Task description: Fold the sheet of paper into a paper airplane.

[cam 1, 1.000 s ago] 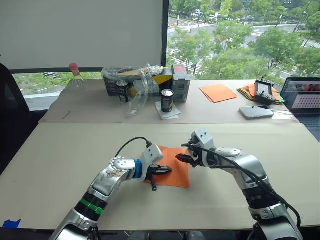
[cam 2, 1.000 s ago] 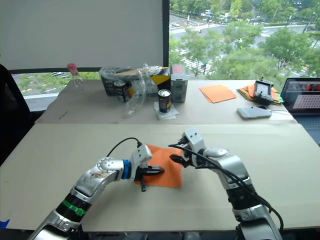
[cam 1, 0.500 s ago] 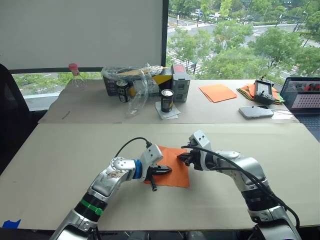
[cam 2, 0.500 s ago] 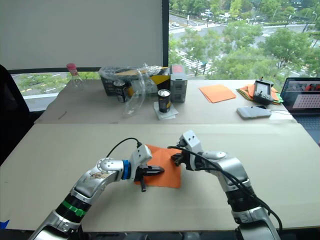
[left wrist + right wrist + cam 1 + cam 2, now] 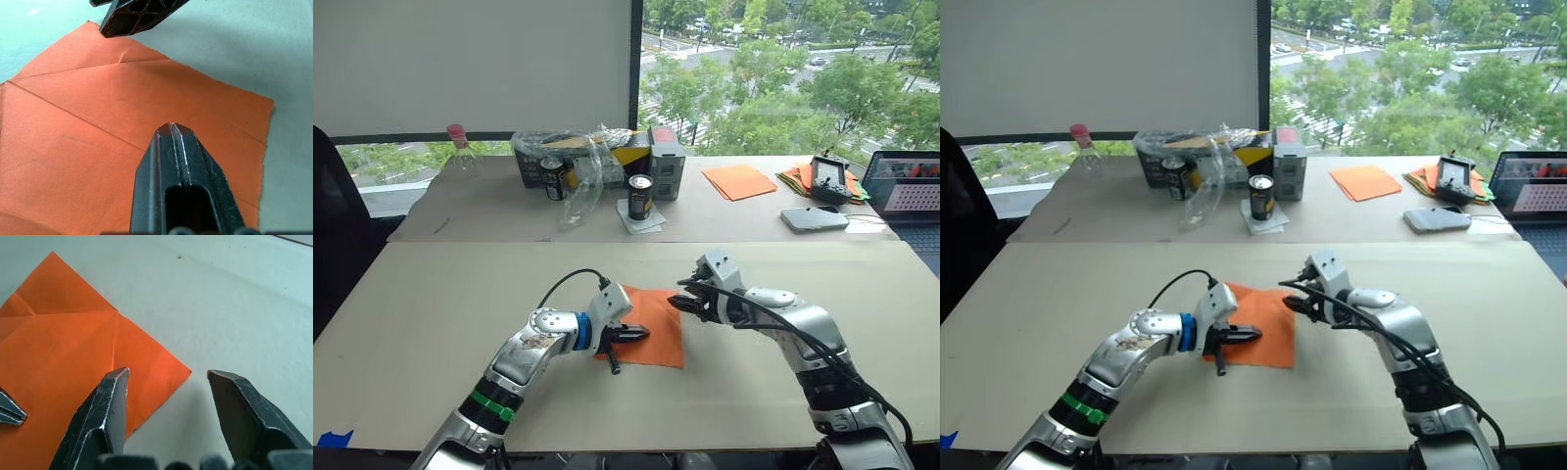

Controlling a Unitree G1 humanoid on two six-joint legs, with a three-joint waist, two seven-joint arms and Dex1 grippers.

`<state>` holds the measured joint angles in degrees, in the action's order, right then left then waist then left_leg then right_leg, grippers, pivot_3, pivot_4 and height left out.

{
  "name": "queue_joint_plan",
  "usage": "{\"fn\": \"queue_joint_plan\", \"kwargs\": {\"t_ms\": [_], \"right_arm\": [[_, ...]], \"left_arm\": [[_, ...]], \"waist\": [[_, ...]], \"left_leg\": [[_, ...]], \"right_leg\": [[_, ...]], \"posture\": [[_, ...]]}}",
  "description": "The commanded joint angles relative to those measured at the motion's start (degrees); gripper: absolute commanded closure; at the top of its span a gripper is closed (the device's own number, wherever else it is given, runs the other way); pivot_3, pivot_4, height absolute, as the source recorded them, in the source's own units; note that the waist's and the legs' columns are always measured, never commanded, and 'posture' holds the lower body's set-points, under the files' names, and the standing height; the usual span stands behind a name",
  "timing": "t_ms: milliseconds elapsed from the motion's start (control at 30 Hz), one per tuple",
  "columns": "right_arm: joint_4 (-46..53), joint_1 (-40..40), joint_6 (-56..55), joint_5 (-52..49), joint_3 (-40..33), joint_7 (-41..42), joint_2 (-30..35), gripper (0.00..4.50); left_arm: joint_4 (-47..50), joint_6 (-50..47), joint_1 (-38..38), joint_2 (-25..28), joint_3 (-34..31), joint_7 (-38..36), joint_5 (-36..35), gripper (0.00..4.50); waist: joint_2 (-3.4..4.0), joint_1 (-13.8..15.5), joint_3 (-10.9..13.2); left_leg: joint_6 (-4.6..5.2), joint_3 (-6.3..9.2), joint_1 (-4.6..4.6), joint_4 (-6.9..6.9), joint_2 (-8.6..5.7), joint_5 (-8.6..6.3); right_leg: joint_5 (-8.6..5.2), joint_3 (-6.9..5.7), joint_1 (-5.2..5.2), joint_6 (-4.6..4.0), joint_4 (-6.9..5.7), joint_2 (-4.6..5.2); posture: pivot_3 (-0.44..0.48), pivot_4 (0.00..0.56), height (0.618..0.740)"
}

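The sheet of paper (image 5: 654, 323) lies flat on the near table (image 5: 431, 294), bright orange with crease lines (image 5: 88, 122) across it. My left gripper (image 5: 634, 334) is shut, and its tip rests at about the middle of the sheet. In the left wrist view the joined fingers (image 5: 178, 161) point across the sheet of paper (image 5: 98, 93). My right gripper (image 5: 679, 304) is open just over the sheet's right corner. In the right wrist view one finger (image 5: 105, 416) is over the sheet of paper (image 5: 63, 342) and the other over bare table.
The far table holds two dark cans (image 5: 641, 196), a clear plastic bag (image 5: 582, 166), a box (image 5: 667, 162), a pink-capped bottle (image 5: 460, 147), smooth orange sheets (image 5: 740, 181), a coloured paper pile (image 5: 795, 178), a white device (image 5: 814, 219) and a laptop (image 5: 907, 186).
My right gripper has drawn back slightly to the right, from over the sheet toward its right corner. The left gripper and the sheet have stayed put.
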<state>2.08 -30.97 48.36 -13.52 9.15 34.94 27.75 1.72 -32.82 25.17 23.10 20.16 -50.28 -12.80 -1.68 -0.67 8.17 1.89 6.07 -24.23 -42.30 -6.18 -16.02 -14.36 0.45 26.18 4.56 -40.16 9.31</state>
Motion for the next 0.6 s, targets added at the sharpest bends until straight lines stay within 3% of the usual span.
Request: {"fn": "queue_joint_plan", "kwargs": {"t_ms": [33,233,433,600], "right_arm": [[-1.18,-2.06,-7.43,4.13,2.04,0.79,1.72,1.83],[-1.80,-1.93,-3.28,0.98,0.40,3.22,0.14,1.83],[0.18,-1.40,-1.57,0.40,-0.55,3.18,0.68,1.83],[1.58,-1.00,-0.59,0.02,-1.35,3.18,1.37,1.83]], "left_arm": [[-1.20,-1.39,-1.15,0.19,1.46,0.09,1.26,4.50],[-0.85,-1.23,-1.57,0.01,0.82,0.96,1.25,4.50],[3.98,-7.78,-0.44,-3.09,-10.66,3.04,-9.26,4.50],[7.23,-11.71,0.14,1.84,-15.38,2.09,-12.21,4.50]], "waist": [[0.00,0.03,0.00],[0.00,-0.01,0.00],[-0.01,-0.02,0.03],[0.00,-0.34,0.03]], "left_leg": [[0.00,0.00,0.00,0.00,-0.01,0.00],[0.00,0.00,0.00,0.00,0.00,0.00],[0.00,0.01,-0.09,-0.03,0.00,0.00],[-0.03,0.01,-0.12,0.07,0.02,0.01]], "right_leg": [[0.00,-0.01,0.00,0.00,0.00,0.00],[0.00,0.00,0.00,0.00,0.00,0.00],[0.00,0.00,0.09,0.00,-0.02,-0.01],[0.00,0.00,0.18,0.00,-0.01,-0.03]], "posture": [[0.000,0.150,0.670],[0.000,0.150,0.670],[0.000,0.150,0.670],[0.000,0.150,0.670]]}}
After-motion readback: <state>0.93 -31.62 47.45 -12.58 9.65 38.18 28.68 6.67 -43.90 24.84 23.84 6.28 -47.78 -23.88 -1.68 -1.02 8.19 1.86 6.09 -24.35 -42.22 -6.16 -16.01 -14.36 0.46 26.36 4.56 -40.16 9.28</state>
